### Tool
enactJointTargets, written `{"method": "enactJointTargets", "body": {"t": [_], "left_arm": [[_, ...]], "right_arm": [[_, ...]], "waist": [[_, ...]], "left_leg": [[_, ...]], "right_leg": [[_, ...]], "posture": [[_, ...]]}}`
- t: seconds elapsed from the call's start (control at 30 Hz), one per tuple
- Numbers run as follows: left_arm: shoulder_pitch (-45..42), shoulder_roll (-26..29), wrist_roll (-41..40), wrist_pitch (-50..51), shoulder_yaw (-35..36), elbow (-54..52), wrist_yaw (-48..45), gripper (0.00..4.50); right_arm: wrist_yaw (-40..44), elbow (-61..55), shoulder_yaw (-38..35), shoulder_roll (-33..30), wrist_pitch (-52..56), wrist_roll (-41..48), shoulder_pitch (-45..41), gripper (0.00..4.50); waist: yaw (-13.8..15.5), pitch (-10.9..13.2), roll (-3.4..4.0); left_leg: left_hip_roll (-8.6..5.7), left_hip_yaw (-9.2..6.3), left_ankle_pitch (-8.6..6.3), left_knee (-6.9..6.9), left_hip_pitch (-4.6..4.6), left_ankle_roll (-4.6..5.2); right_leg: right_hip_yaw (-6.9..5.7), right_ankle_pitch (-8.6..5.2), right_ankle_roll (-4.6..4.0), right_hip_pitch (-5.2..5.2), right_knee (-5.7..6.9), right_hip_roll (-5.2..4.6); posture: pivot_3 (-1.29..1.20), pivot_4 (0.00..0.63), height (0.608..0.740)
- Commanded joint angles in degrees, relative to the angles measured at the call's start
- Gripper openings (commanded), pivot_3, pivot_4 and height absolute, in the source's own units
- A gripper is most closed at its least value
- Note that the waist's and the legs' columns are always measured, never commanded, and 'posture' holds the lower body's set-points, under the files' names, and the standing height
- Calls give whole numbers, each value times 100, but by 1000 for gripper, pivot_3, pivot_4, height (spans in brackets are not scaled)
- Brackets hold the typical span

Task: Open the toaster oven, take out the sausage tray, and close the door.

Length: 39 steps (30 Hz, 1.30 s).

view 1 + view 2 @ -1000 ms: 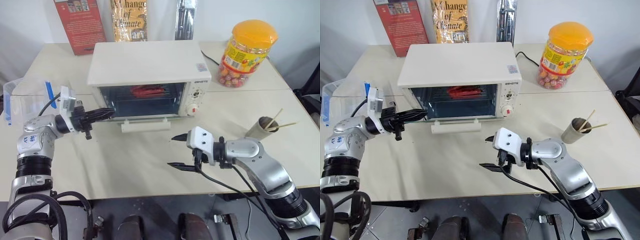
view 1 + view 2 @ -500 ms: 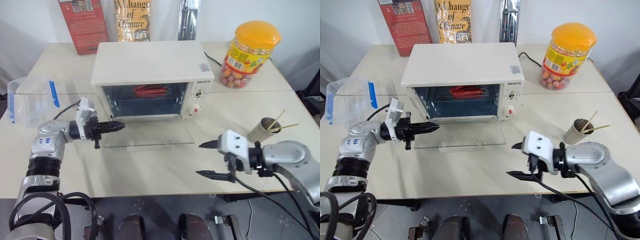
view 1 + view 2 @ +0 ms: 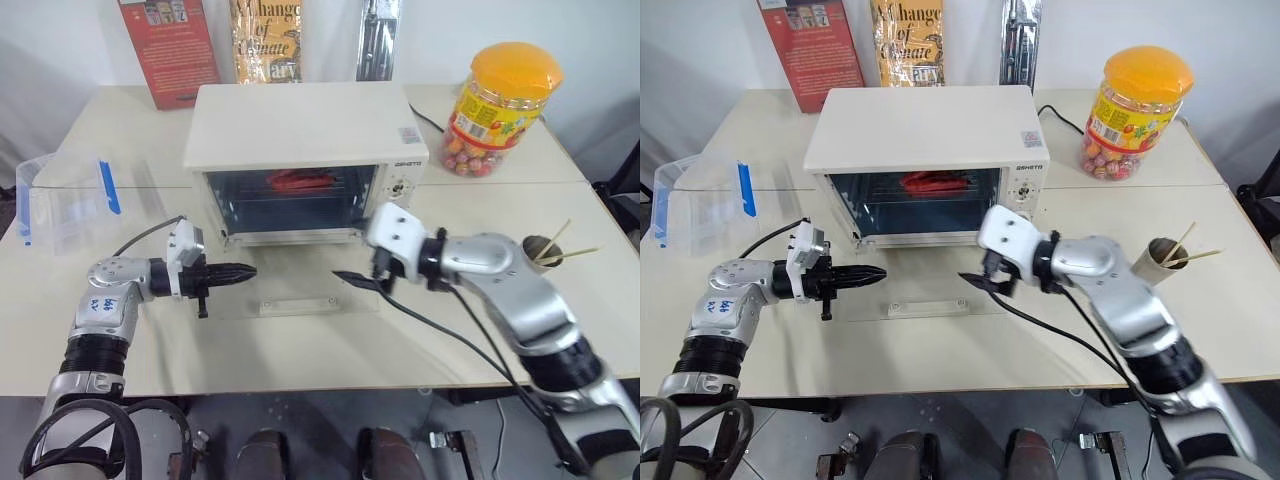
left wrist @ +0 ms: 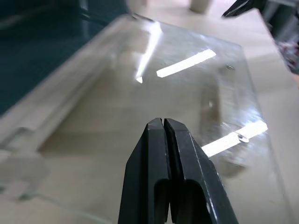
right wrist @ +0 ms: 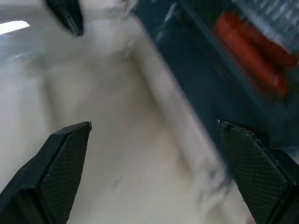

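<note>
The first step looks done: the door (image 3: 305,290) of the toaster oven (image 3: 300,125) lies swung down flat, its glass panel level just above the worktop (image 3: 470,330) and its bar handle at the near edge; the sausage tray (image 3: 298,182) sits inside the cavity on the rack, the red sausages showing toward the back, so taking it out and shutting the door are both left to do; the right hand (image 3: 362,265) hovers over the right part of the lowered door, just in front of the cavity mouth, its two fingers spread wide with nothing between them, and it seems placed to reach in for the tray; the left hand (image 3: 240,271) is pinched fully shut on nothing, its tips over the left edge of the glass, pointing across it toward the other hand; around the oven stand a clear plastic box with a blue clip (image 3: 65,200) to the left, a candy jar with an orange lid (image 3: 497,105) behind to the right, a paper cup holding sticks (image 3: 540,250) on the right, and books propped against the wall behind; none of these blocks the cavity; the open door itself is what the tray must be carried out over, and the left hand, resting near it, could crowd that path.
</note>
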Motion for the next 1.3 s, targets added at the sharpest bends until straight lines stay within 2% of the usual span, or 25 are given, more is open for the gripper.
{"method": "enactJointTargets", "body": {"t": [0.03, 0.07, 0.27, 0.43, 0.5, 0.9, 1.0, 1.07, 1.1, 1.13, 1.3], "left_arm": [[112, -183, -470, 28, 584, -434, 547, 450], [176, -222, -576, 109, 694, -542, 653, 621], [1088, -607, -1507, 238, 1556, -1886, 1243, 2492], [1898, -639, -1937, 662, 1935, -2878, 1809, 4064], [2132, -657, -2048, 756, 2087, -3130, 2049, 4470], [2486, -737, -2201, 833, 2109, -3608, 2540, 4470], [2447, -716, -2190, 829, 2082, -3548, 2549, 4500], [2361, -707, -2176, 830, 2051, -3467, 2555, 4500], [2335, -702, -2176, 837, 2033, -3449, 2550, 4500], [2280, -703, -2163, 841, 1999, -3411, 2553, 4500], [2097, -709, -2173, 878, 1893, -3282, 2493, 4500]], "right_arm": [[-530, 685, 390, 405, -520, -842, -436, 4500], [-627, 890, 427, 532, -640, -962, -520, 4500], [-1222, 2178, 689, 1185, -1306, -1835, -1134, 4500], [-1362, 2771, 715, 1377, -1713, -2247, -1328, 4500], [-1348, 2956, 710, 1432, -1848, -2340, -1390, 4500], [-1344, 4114, 677, 1831, -2366, -2675, -1793, 4500], [-1378, 4167, 649, 1883, -2365, -2718, -1819, 3919], [-1389, 4182, 635, 1909, -2345, -2755, -1820, 3300], [-1390, 4171, 627, 1915, -2332, -2773, -1811, 2805], [-1415, 4162, 627, 1911, -2325, -2809, -1805, 2685], [-1502, 4088, 563, 1907, -2348, -2934, -1765, 1016]], "waist": [[-42, 0, 0], [-46, 0, -1], [-213, 0, -1], [-295, 0, 0], [-297, 0, 0], [-289, 0, 1], [-290, 0, 1], [-285, 1, 2], [-283, 1, 1], [-280, 1, 1], [-279, 0, 1]], "left_leg": [[1, -1, 0, 0, -1, -1], [1, -8, 1, 1, -6, -2], [1, -11, 0, -8, -6, -2], [4, -18, 1, -19, 0, -6], [4, -17, 1, -19, 0, -6], [4, -16, 0, -16, 7, -7], [4, -15, 0, -18, 7, -8], [4, -14, 0, -18, 6, -8], [4, -15, 0, -17, 6, -8], [4, -15, 0, -17, 6, -8], [4, -15, -1, -17, 7, -9]], "right_leg": [[0, 0, 0, -4, 4, 0], [-4, 0, 0, -6, 8, 0], [-7, 2, 4, -8, 8, -3], [-14, 2, 3, -7, 17, -2], [-10, 2, 3, -6, 12, -2], [-8, 2, 3, 3, 9, -2], [-9, 2, 3, 3, 9, -2], [-8, 2, 3, 2, 8, -2], [-8, 2, 3, 2, 8, -3], [-8, 2, 3, 3, 8, -2], [-8, 2, 3, 4, 7, -2]], "posture": [[0, 150, 740], [0, 150, 740], [0, 150, 740], [0, 150, 740], [0, 150, 740], [0, 150, 740], [0, 150, 740], [0, 150, 740], [0, 150, 740], [0, 150, 740], [0, 150, 740]]}}
